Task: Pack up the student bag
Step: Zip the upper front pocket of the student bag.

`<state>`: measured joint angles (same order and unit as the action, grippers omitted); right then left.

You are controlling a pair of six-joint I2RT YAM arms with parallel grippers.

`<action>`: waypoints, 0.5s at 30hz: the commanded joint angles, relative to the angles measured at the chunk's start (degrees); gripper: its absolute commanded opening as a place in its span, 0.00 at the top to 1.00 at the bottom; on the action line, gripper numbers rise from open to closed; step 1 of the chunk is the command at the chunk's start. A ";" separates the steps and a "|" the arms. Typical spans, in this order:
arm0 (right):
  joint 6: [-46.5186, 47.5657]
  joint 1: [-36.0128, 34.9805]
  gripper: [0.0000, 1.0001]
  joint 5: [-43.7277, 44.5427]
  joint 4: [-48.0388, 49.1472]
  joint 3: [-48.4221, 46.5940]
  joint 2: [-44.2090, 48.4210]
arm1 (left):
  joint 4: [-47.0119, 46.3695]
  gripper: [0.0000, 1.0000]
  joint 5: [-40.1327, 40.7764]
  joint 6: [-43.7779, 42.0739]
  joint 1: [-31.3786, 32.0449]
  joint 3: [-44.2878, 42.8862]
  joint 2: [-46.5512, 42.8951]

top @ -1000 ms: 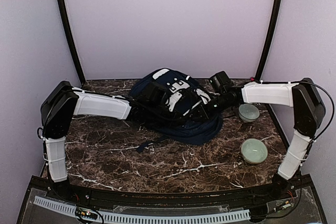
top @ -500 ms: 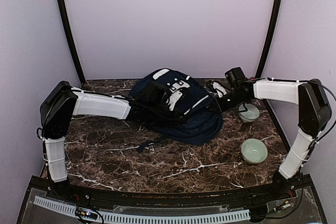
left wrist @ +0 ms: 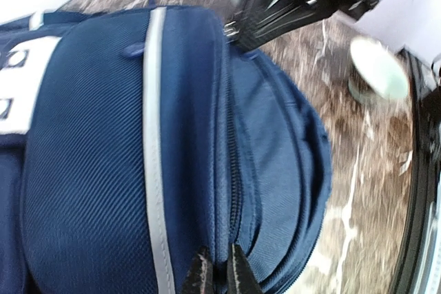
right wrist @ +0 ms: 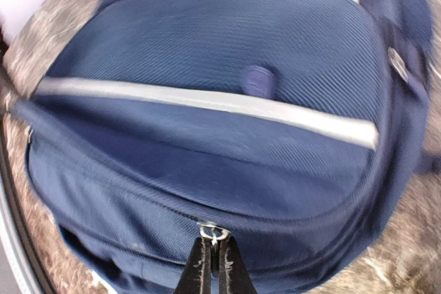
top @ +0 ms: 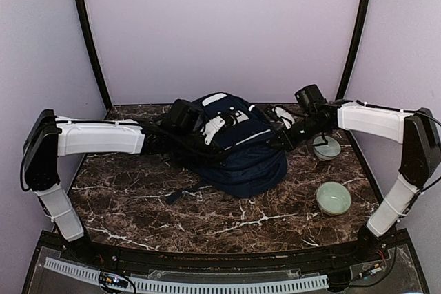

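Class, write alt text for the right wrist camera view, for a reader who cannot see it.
The right gripper, shut, pinches a small metal zipper pull on the navy-blue student bag, which fills the view. A pale stripe crosses the bag; brown marbled table shows at the edges.

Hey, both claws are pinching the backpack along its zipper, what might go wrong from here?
The right claw pinches only the small metal zipper pull; a hard tug might slip it free.
The left claw grips just a fold of the student bag at the seam, so the bag may slide instead of the zipper moving.
The far bowl sits close by the right arm and could get knocked.
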<state>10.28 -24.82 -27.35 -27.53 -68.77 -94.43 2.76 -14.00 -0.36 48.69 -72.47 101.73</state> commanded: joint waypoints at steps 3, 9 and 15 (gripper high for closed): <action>9.56 -11.75 1.00 -0.60 -3.64 1.88 5.29 | 17.40 0.99 9.47 -4.03 -0.08 7.17 -14.32; 10.06 -16.71 1.00 -4.10 -4.73 0.09 0.64 | 23.05 0.56 13.06 -3.87 0.61 12.72 -22.15; 9.99 -16.82 1.00 -4.97 -5.05 -0.43 -1.46 | 12.67 0.49 12.14 -4.55 1.48 14.89 -25.35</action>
<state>19.51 -41.23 -29.56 -32.62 -67.83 -95.88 22.48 -1.93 -3.99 49.43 -57.89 77.89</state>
